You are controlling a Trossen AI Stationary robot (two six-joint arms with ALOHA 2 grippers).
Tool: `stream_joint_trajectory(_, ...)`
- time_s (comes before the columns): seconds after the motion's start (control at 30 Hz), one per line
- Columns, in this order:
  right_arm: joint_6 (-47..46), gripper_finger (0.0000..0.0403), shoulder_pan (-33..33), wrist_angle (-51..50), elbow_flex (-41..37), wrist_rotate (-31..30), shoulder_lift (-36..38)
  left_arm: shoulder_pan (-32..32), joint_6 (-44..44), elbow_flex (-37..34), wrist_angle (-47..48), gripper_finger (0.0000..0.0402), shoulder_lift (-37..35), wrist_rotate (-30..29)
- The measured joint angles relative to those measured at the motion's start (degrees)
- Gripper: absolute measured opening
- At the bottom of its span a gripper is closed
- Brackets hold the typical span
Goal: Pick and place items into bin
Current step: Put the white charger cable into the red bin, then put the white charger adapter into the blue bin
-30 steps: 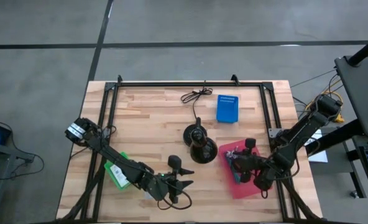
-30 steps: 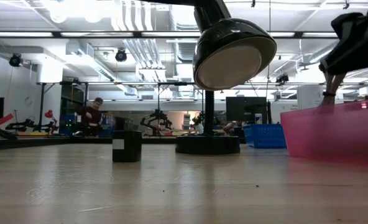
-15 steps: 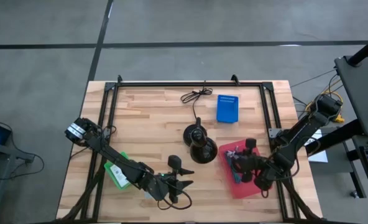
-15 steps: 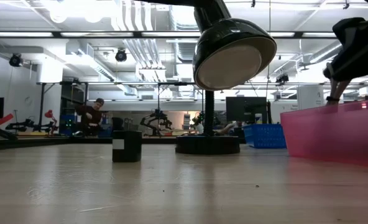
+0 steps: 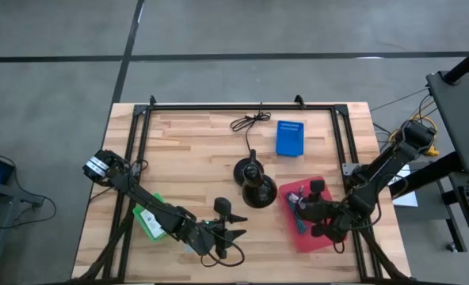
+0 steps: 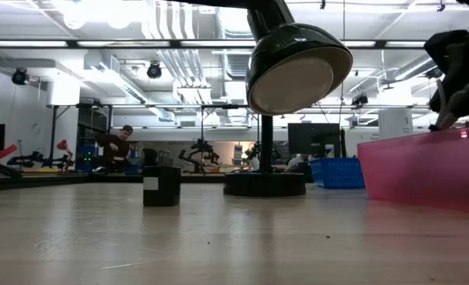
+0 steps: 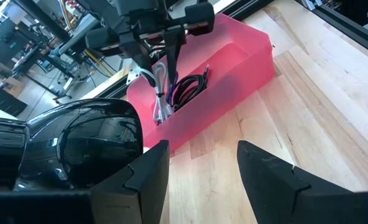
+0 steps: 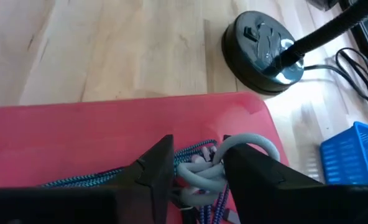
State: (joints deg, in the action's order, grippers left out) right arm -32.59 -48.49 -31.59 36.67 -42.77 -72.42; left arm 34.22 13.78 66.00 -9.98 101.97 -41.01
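The red bin (image 5: 312,237) stands at the table's near right, holding a grey cable (image 8: 249,144), a blue braided cord (image 8: 103,177) and a black cable (image 7: 190,87). My right gripper (image 8: 198,168) hangs over the bin, slanting down, fingers parted on either side of the grey cable's loop. My left gripper (image 7: 202,168) waits open above the near edge (image 5: 236,233), holding nothing. On the table lie a tiny black cube (image 6: 162,185), a green packet (image 5: 149,222) beside the left arm, and a coiled black cable (image 5: 250,121) by the far edge. My right gripper has the grey cable's upper loop (image 8: 193,173) between its parted fingers, coming at it from above on a slant. The cable reaches down into the bin (image 7: 164,102). I cannot tell whether the fingers touch it.
A black lamp on a round base (image 5: 254,186) stands mid-table, just left of the bin, with its head (image 6: 298,67) high above the tabletop. A blue basket (image 5: 290,138) sits at the far right. Bare wood lies between lamp and left arm.
My right gripper has moved down a little. In the low view its fingertips are at about the height of the bin's rim. The arm itself has stayed over the bin.
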Motion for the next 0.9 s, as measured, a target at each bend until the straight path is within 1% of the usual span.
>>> stream_joint_trajectory(0.07, 0.0, 0.0135, 0.0, -0.7, 0.9, 0.1, 0.0, 0.0, 0.0, 0.0, 0.0, 0.0173, 0.0, 0.0)
stream_joint_trajectory(0.23, -0.7, 0.0182, 0.0, -7.3, 4.5, 2.6, 0.0, 0.0, 0.0, 0.0, 0.0, 0.0173, 0.0, 0.0)
stream_joint_trajectory(0.37, -1.0, 0.0214, 0.1, -11.3, 8.0, 3.0, 0.0, 0.0, 0.0, 0.0, 0.0, 0.0173, 0.0, 0.0)
stream_joint_trajectory(0.43, -1.0, 0.0224, 0.2, -12.7, 9.6, 5.1, 0.0, 0.0, 0.0, 0.0, 0.0, 0.0173, 0.0, 0.0)
stream_joint_trajectory(0.53, -0.9, 0.0232, 0.2, -15.9, 11.8, 10.9, 0.0, 0.0, 0.0, 0.0, 0.3, 0.0173, 0.0, 0.0)
stream_joint_trajectory(0.57, -0.9, 0.0232, 0.2, -16.8, 12.3, 11.7, 0.0, 0.0, 0.0, 0.0, 0.4, 0.0173, 0.0, 0.0)
stream_joint_trajectory(0.63, -1.7, 0.0232, 0.1, -18.7, 13.2, 12.0, 0.0, 0.0, 0.0, 0.0, 0.4, 0.0173, 0.0, 0.0)
stream_joint_trajectory(0.83, -9.1, 0.0228, 0.2, -26.9, 16.1, 12.9, 0.0, 0.0, 0.0, 0.0, 1.5, 0.0173, 0.0, 0.0)
stream_joint_trajectory(0.9, -9.3, 0.0228, 0.1, -27.3, 17.0, 11.1, 0.0, 0.0, 0.0, 0.0, 2.1, 0.0173, 0.0, 0.0)
